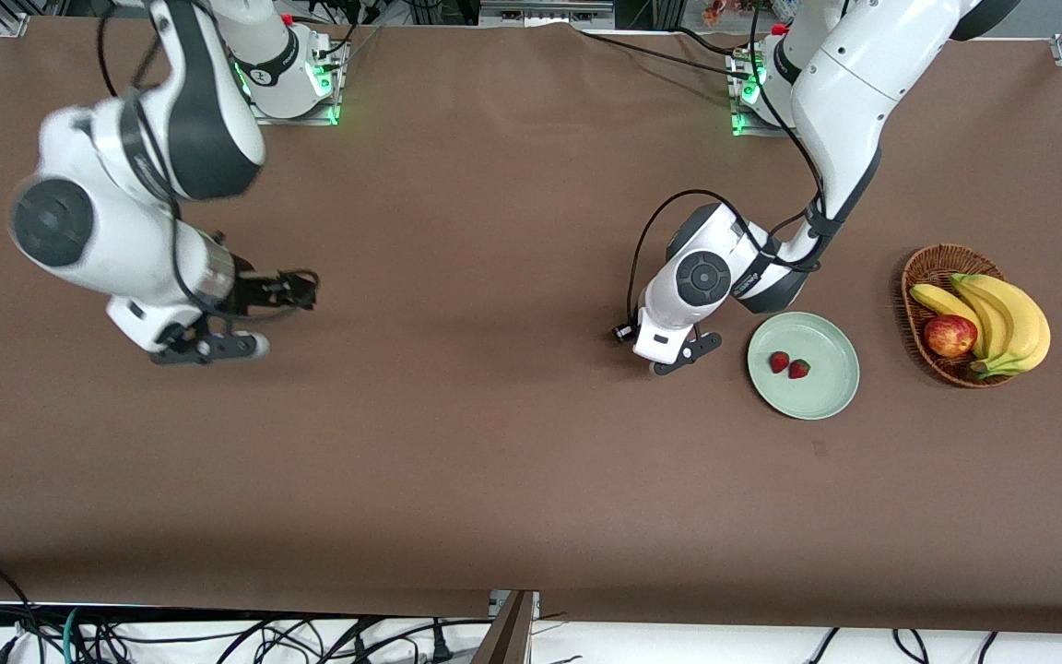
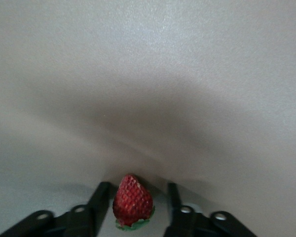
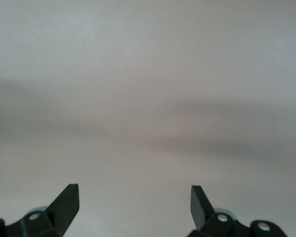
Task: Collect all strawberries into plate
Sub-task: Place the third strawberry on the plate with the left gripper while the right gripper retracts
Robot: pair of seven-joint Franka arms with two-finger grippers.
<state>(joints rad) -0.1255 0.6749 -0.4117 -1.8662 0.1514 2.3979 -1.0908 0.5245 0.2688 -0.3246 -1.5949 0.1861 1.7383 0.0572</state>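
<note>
Strawberries [image 1: 788, 365]: two sit in the mint-green plate [image 1: 831, 395], which is beside the wicker basket [image 1: 918, 277] of bananas [image 1: 1010, 318] and an apple [image 1: 949, 336]. Left gripper [image 1: 683, 355], low over the table next to the plate, has a third strawberry [image 2: 132, 201] between its part-open fingers [image 2: 99, 202]. Right gripper [image 1: 218, 346] hangs wide open, holding nothing, toward its own end.

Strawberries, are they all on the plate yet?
Nearly. Two strawberries already lie on the plate. The third strawberry sits between the open fingers of the left gripper, low beside the plate, not yet gripped. The right gripper is moving, open, over bare table.
</note>
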